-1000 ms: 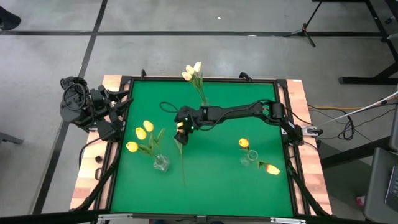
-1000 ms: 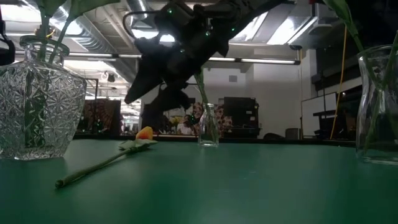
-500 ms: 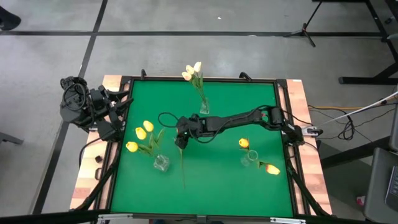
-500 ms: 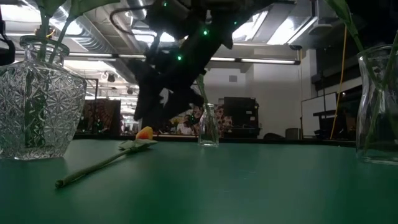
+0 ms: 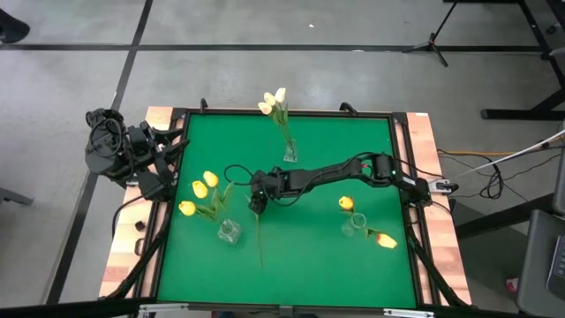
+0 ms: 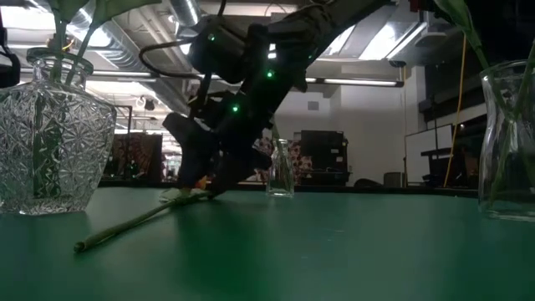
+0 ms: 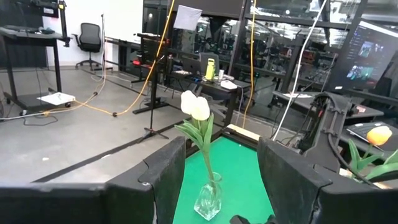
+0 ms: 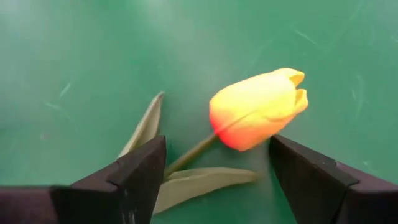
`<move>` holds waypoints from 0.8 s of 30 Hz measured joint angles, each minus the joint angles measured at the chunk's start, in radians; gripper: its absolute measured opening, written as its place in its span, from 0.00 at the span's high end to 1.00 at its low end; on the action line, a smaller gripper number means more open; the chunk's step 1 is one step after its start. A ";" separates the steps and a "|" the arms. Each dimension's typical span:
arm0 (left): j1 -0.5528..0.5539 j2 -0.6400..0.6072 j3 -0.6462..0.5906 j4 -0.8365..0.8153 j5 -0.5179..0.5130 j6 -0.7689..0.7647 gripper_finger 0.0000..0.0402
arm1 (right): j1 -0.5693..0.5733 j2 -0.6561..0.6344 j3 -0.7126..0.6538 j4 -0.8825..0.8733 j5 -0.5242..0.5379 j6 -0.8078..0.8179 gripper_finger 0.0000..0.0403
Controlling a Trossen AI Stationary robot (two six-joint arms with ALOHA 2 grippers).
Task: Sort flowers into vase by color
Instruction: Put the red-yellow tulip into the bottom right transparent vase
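A loose tulip lies on the green table (image 5: 309, 256) between the yellow-tulip vase (image 5: 229, 232) and the orange-tulip vase (image 5: 356, 226). The right arm (image 5: 331, 171) spans the middle, with the white-tulip vase (image 5: 290, 155) behind.

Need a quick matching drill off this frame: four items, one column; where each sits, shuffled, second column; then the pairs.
Items:
1. white tulips
2. yellow tulips
3. orange tulip
4. left gripper

Where:
A. lying flat on the green mat, right gripper open either side of its stem
B. in the glass vase at the mat's left side
C. parked off the table's left edge, open, holding nothing
D. in the slim vase near the mat's far edge

Pairs: 1-D, 2-B, 3-A, 4-C
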State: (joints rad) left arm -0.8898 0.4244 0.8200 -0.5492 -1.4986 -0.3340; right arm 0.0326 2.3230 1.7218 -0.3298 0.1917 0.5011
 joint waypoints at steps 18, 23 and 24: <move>0.000 0.000 0.000 -0.012 0.000 0.001 0.51 | -0.010 0.010 0.002 -0.042 0.021 0.041 0.88; 0.000 0.000 0.000 -0.012 0.000 0.001 0.51 | -0.010 0.011 0.002 -0.037 0.015 0.020 0.98; 0.000 0.000 0.000 -0.012 0.000 0.001 0.51 | -0.010 0.011 0.002 -0.037 0.014 0.020 0.98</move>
State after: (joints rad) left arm -0.8897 0.4244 0.8202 -0.5613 -1.4986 -0.3328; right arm 0.0231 2.3336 1.7233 -0.3664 0.2055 0.5211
